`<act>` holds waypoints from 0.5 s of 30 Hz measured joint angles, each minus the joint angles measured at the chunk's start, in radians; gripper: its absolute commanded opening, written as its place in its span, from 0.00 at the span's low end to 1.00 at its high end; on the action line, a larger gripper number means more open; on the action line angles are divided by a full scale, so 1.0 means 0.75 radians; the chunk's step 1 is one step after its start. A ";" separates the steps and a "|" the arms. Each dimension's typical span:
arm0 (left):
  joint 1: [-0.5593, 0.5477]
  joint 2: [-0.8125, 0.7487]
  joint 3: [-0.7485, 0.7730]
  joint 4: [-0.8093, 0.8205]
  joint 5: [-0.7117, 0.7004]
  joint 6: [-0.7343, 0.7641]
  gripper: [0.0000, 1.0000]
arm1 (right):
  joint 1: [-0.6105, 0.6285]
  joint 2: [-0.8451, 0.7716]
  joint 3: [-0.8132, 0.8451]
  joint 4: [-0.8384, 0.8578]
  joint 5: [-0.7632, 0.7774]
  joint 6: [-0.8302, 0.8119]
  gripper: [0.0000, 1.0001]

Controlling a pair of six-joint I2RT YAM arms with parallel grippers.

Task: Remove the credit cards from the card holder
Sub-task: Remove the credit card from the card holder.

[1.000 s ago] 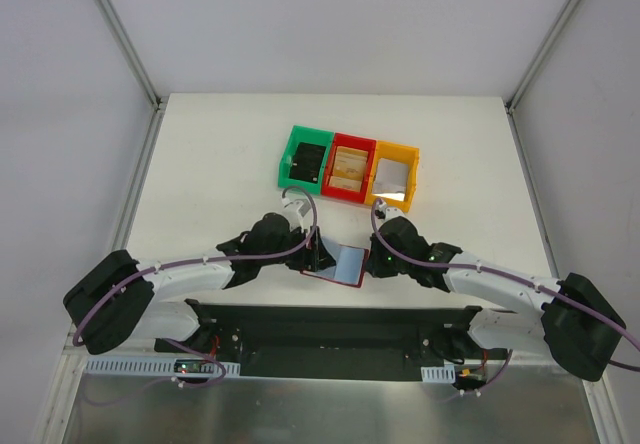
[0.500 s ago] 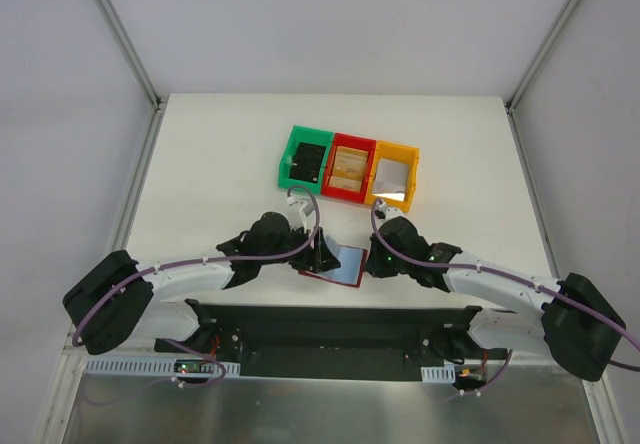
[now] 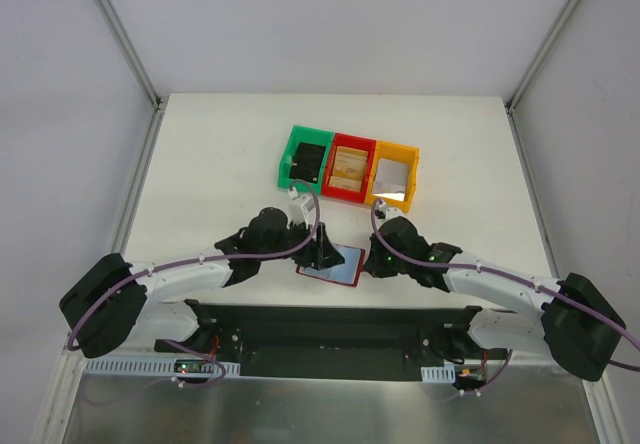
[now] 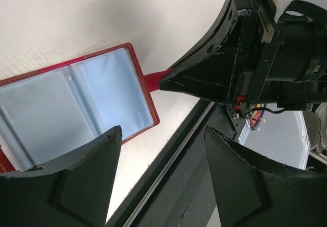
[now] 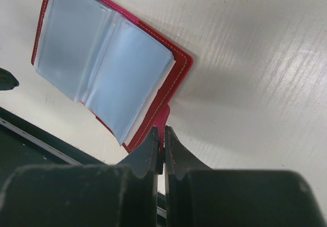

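The card holder [image 3: 340, 263] lies open on the white table near its front edge, dark red with two grey-blue panels up. It also shows in the left wrist view [image 4: 76, 104] and the right wrist view [image 5: 102, 58]. My right gripper [image 5: 163, 134] is shut on its short red strap tab [image 5: 164, 118], at the holder's right edge [image 3: 371, 262]. My left gripper [image 4: 162, 135] is open and empty, over the holder's left part [image 3: 322, 254], and touches nothing. I cannot tell separate cards in the panels.
Three joined bins stand behind the holder: green [image 3: 303, 161], red [image 3: 349, 169] and yellow [image 3: 395, 175]. The black base rail [image 3: 330, 324] runs along the table's front edge, just below the holder.
My left gripper has moved a little right and farther over the card holder's left panel. My right gripper keeps its hold on the strap tab.
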State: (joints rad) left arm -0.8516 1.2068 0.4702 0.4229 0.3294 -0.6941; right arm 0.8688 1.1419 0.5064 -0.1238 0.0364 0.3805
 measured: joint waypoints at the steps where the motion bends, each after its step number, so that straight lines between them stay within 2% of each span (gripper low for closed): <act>1: -0.001 0.015 0.009 0.002 0.009 0.001 0.65 | -0.001 0.000 0.000 0.000 0.000 0.000 0.00; 7: -0.009 0.081 0.040 -0.002 0.024 0.002 0.66 | 0.000 0.000 0.000 0.001 0.001 0.000 0.00; 15: 0.008 -0.012 0.040 -0.164 -0.173 0.006 0.67 | -0.001 -0.002 -0.015 0.009 0.000 0.000 0.00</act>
State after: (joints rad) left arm -0.8459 1.1980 0.5003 0.2996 0.1997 -0.6895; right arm 0.8684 1.1404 0.4950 -0.1169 0.0364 0.3805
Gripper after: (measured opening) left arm 0.669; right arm 0.038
